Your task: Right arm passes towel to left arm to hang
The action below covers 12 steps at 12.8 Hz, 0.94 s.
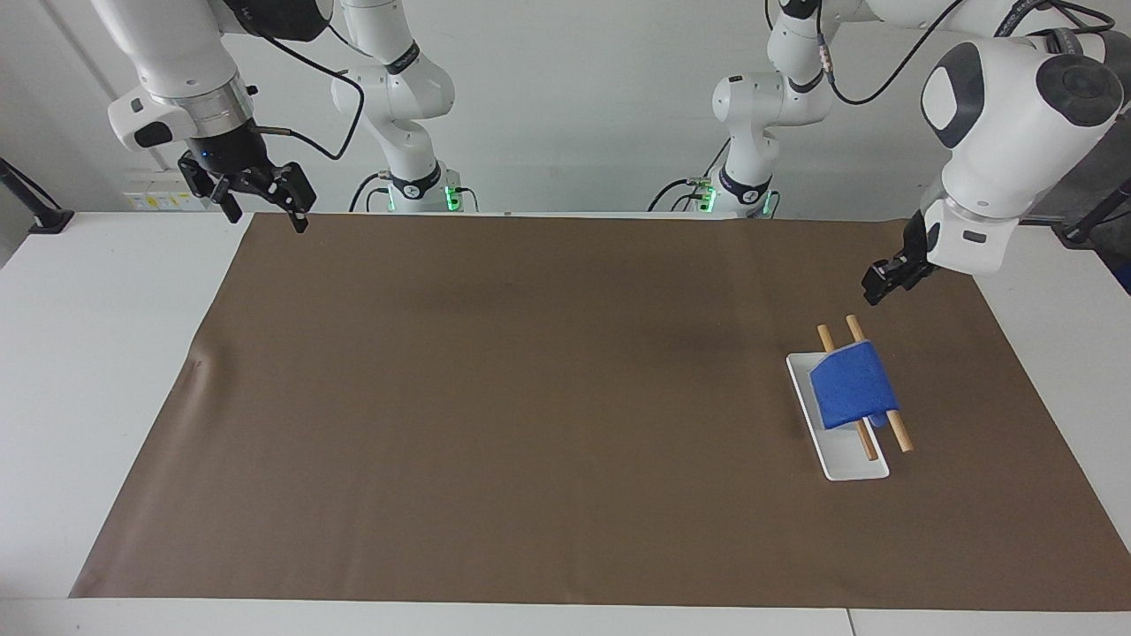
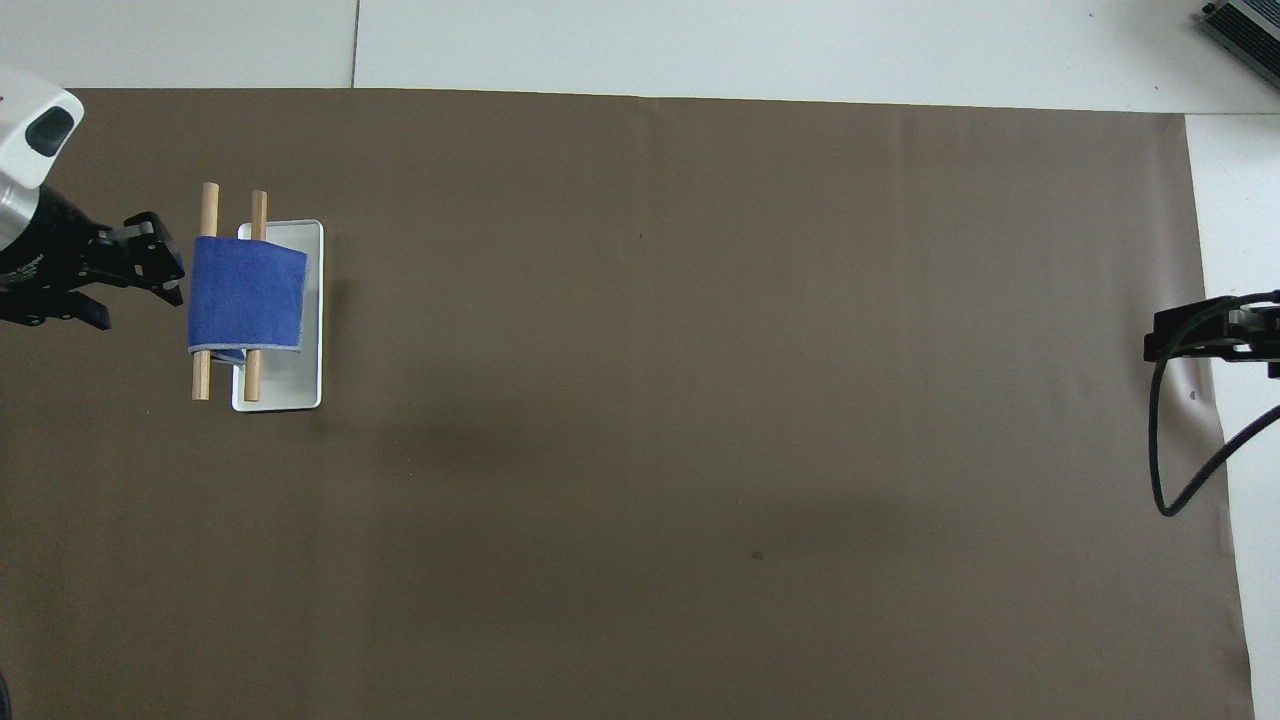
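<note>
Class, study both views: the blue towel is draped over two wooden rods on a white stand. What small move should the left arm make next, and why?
Probably carry the left gripper up and clear of the towel. The towel already hangs over both wooden rods on the white stand, the gripper holds nothing, and the right gripper waits, open, at its own end.

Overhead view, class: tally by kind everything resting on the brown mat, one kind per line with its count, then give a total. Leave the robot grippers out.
Blue towel: 1
Wooden rods: 2
White tray: 1
Total: 4
The towel is draped over both rods, above the tray.
</note>
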Motion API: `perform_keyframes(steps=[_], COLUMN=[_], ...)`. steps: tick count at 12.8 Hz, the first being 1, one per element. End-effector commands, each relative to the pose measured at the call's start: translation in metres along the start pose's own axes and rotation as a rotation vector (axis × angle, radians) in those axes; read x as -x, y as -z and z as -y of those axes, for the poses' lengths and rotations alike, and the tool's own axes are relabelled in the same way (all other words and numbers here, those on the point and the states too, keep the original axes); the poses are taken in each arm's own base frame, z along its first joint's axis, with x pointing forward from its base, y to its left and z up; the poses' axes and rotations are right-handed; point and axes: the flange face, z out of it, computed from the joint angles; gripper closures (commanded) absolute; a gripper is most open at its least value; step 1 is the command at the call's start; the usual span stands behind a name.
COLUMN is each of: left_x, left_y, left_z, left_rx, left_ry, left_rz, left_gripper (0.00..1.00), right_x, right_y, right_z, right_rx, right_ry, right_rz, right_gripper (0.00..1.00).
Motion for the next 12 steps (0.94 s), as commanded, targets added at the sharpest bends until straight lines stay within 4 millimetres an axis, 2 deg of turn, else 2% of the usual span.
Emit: perform_keyframes(steps=[1,2,5,7,8,9,12], left_x=[0.032,0.039,0.052,0.061,0.061,0.06,0.046], left_y=[0.034,0.043,0.055,0.06,0.06,0.061,0.06], left_z=[0.016,0.022,0.024,0.025,0.026,0.025,0.02], left_rx=[0.029,0.046,0.054,0.053,0.055,0.059,0.093], left_ry=[-0.11,-0.109,-0.114,-0.106,-0.105,-0.109,-0.119], left_rz=[0.007,-0.003,-0.012,-0.014,-0.019,-0.034,-0.13], left_gripper=[0.36,0.36,0.31,0.23,0.16,0.0,0.0], right_x=[-0.004,-0.003,-0.003,-0.003,-0.004,-0.004,-0.003], right_y=[0.007,0.006,0.004,0.004,0.004,0.003,0.003], right_z=[0.003,0.002,0.003,0.003,0.003,0.003,0.003], right_rx=[-0.014,-0.015,-0.017,-0.017,-0.017,-0.017,-0.017], right_ry=[-0.001,-0.001,-0.003,-0.001,-0.002,-0.002,-0.002], right_rz=[0.012,0.01,0.009,0.007,0.007,0.006,0.006], right_gripper=[0.0,0.0,0.0,0.0,0.0,0.0,0.0])
